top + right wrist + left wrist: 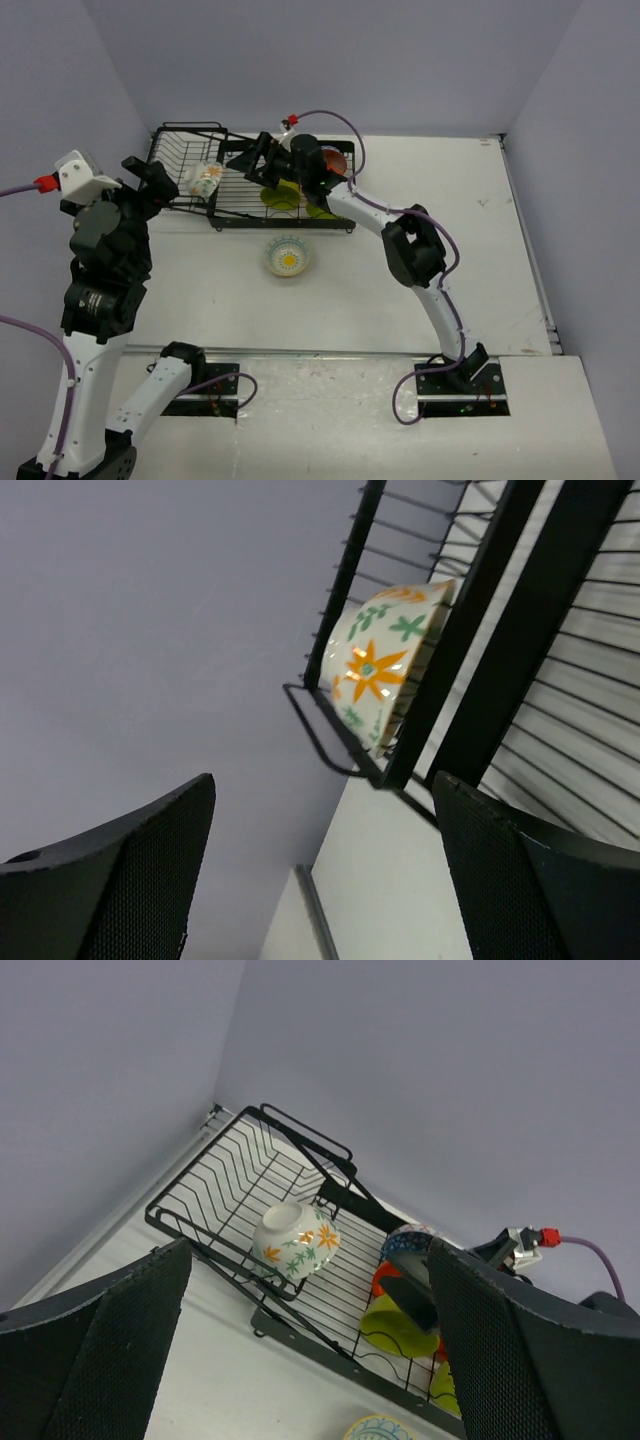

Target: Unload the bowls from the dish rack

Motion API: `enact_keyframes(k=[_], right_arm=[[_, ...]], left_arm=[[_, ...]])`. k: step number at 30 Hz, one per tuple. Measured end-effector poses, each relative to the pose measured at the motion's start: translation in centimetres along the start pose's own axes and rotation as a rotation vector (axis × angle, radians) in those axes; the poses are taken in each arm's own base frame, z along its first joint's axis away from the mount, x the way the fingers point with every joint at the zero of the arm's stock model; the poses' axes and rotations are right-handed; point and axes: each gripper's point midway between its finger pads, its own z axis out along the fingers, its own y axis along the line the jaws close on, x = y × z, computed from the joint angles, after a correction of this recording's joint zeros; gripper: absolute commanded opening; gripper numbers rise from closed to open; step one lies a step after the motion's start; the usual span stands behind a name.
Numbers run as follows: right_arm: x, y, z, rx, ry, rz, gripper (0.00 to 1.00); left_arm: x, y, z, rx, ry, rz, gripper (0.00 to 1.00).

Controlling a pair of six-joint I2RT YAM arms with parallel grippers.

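The black wire dish rack (240, 205) stands at the far left of the table. A cream bowl with orange and green flowers (205, 180) lies tilted in its basket section; it also shows in the left wrist view (295, 1242) and the right wrist view (385, 665). Lime green bowls (283, 197) (395, 1325), an orange bowl (383, 1278) and a blue-patterned bowl (410, 1240) sit in the flat section. My right gripper (242, 160) is open and empty above the rack, right of the cream bowl. My left gripper (150, 185) is open and empty, left of the rack.
A cream bowl with a yellow inside (288, 258) stands upright on the table just in front of the rack. A red-orange bowl (335, 160) sits at the rack's right end behind the right arm. Grey walls close in behind and left of the rack.
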Motion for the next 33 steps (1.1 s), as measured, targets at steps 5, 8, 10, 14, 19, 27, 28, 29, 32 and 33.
enact_keyframes(k=[5,8,10,14,19,27,28,29,32,33], right_arm=[[-0.8,-1.5,1.3,0.040,-0.037,0.018,0.86],[-1.0,-1.5,2.0,0.021,-0.041,0.025,0.83],[-0.6,-2.0,2.4,0.016,-0.030,0.045,0.82],[0.2,-3.0,3.4,0.004,-0.004,0.073,0.81],[1.5,-4.1,4.2,-0.014,0.037,0.122,0.79],[2.3,-3.0,4.8,-0.068,0.060,0.151,0.78],[2.2,-2.7,4.9,-0.080,0.058,0.148,0.77],[2.2,-2.6,5.0,-0.085,0.058,0.149,0.77],[2.0,-2.4,5.1,-0.093,0.055,0.150,0.77],[2.0,-2.3,5.2,-0.096,0.054,0.150,0.76]], left_arm=[[2.8,-0.9,1.3,0.032,0.058,0.029,1.00],[4.1,-1.2,1.9,0.037,0.083,0.042,1.00],[4.7,-1.2,2.2,0.038,0.089,0.046,1.00],[5.2,-1.2,2.4,0.045,0.087,0.058,1.00],[5.7,-0.6,2.4,0.025,0.080,0.077,1.00],[5.9,-0.6,2.9,0.015,0.077,0.109,1.00],[5.9,-0.7,2.9,0.018,0.076,0.113,1.00],[5.9,-0.7,3.0,0.019,0.075,0.116,1.00],[5.8,-0.8,3.0,0.022,0.072,0.118,1.00],[5.8,-0.8,3.0,0.023,0.070,0.119,1.00]])
